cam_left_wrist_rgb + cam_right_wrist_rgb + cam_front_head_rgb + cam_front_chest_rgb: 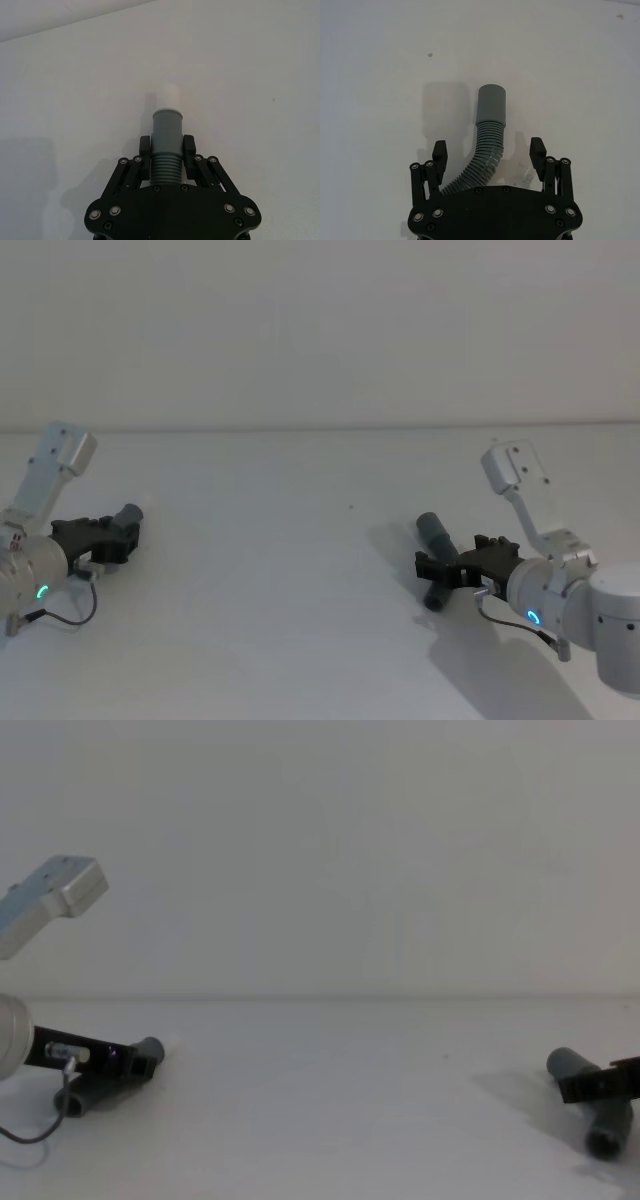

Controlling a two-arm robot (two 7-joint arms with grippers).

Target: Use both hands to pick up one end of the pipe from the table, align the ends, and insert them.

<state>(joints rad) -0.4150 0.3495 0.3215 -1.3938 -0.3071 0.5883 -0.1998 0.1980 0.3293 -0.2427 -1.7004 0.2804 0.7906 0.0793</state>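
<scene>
On the white table (pixel 300 600), my left gripper (pixel 167 150) at the far left is shut on the ribbed part of a dark grey pipe (pixel 166 131) piece. Its smooth grey tip (pixel 169 95) points forward past the fingers. The same left gripper (pixel 118 536) and piece (pixel 128 514) sit low over the table. My right gripper (pixel 488 149) is open. The second pipe (pixel 489 145) piece, ribbed and bent, runs between its spread fingers (pixel 537 148) without touching them. Its smooth wider socket (pixel 491 105) points ahead. In the head view, that right gripper (pixel 440 570) straddles this piece (pixel 436 532).
A small dark speck (pixel 351 507) marks the table near the middle. A broad bare stretch of table (pixel 340 1100) lies between the two arms. The pale wall (pixel 320 330) rises behind the table's far edge.
</scene>
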